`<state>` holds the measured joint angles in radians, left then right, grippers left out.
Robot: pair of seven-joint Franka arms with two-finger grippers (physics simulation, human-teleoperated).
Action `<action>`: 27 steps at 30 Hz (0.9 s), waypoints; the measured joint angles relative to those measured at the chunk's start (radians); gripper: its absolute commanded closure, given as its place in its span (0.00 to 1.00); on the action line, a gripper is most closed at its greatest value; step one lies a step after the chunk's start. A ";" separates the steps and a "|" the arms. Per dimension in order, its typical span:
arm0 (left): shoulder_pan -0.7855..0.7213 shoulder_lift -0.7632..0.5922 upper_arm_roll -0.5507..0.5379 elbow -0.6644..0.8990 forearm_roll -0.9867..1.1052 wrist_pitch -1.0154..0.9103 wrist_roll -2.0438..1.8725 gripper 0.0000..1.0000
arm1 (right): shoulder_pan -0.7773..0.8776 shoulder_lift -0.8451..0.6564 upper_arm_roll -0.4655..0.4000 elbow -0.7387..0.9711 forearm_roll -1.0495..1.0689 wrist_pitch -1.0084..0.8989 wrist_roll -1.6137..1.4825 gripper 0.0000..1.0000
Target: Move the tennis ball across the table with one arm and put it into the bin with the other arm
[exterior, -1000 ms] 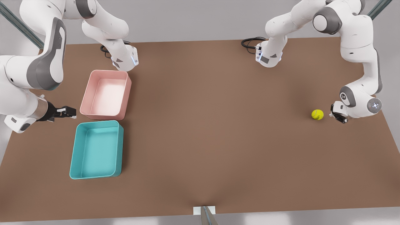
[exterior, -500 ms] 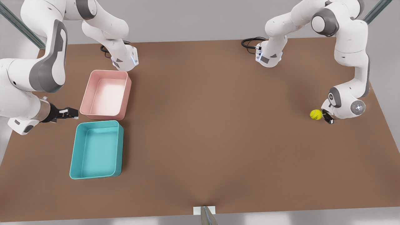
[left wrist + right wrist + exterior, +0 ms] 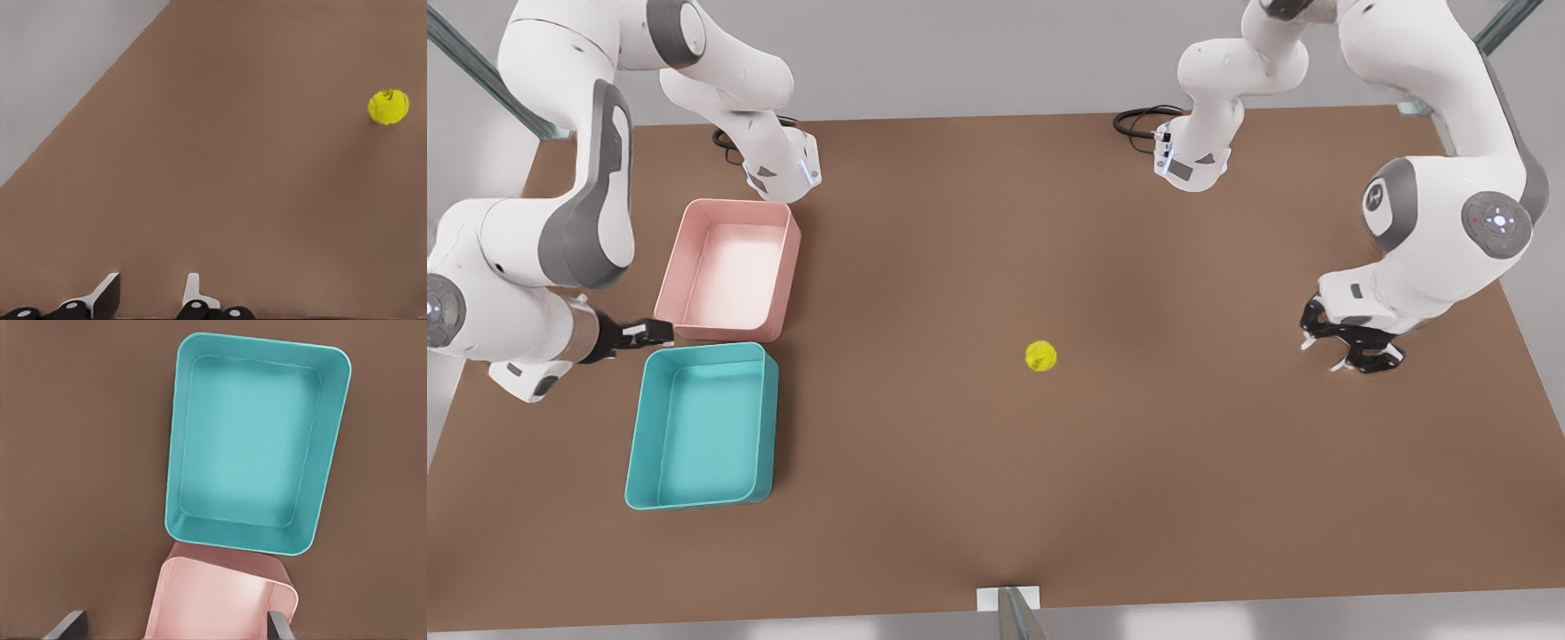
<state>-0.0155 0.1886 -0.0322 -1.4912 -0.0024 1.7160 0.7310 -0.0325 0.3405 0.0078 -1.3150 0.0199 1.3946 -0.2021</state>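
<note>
Ball (image 3: 1040, 356) free mid-surface (image 3: 996, 498), midway through the transfer. Left pincer (image 3: 1347, 348) open, empty, well behind it. Right pincer (image 3: 656, 333) wide open, empty, waits beside teal bin (image 3: 639, 462).

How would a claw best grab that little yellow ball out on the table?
Probably straight down from above, closing across the widest middle of the tennis ball. It is round and sits alone on the open table, so any direction across works.

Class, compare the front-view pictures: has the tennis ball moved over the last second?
Yes. The tennis ball has travelled toward the front view's left, away from the table edge on the right and closer to the teal bin, now lying near mid-table.
</note>
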 measured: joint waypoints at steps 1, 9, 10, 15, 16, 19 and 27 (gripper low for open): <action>-0.005 -0.003 0.007 0.030 -0.006 -0.079 -0.050 0.00 | 0.026 0.033 -0.001 0.016 0.015 -0.001 0.001 0.00; -0.021 -0.009 -0.024 0.078 -0.005 -0.475 -0.373 0.00 | 0.462 0.196 -0.001 -0.064 0.015 0.167 0.141 0.00; -0.021 -0.010 -0.024 0.078 -0.004 -0.501 -0.404 0.00 | 0.485 0.198 0.000 -0.112 0.011 0.219 0.177 0.00; -0.020 -0.010 -0.040 0.079 -0.002 -0.582 -0.537 0.00 | 0.539 0.240 -0.006 -0.220 0.010 0.494 0.364 0.00; -0.022 -0.010 -0.043 0.079 -0.002 -0.592 -0.559 0.00 | 0.549 0.249 -0.008 -0.221 0.011 0.537 0.403 0.00; -0.023 -0.010 -0.047 0.090 -0.002 -0.621 -0.620 0.00 | 0.559 0.257 -0.024 -0.236 0.021 0.641 0.509 0.00; -0.024 -0.008 -0.047 0.092 -0.001 -0.655 -0.741 0.00 | 0.545 0.246 -0.048 -0.399 0.058 0.882 0.696 0.00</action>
<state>-0.0400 0.1802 -0.0795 -1.3990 -0.0037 1.0613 -0.0096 0.5122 0.5864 -0.0397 -1.7140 0.0776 2.2762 0.4943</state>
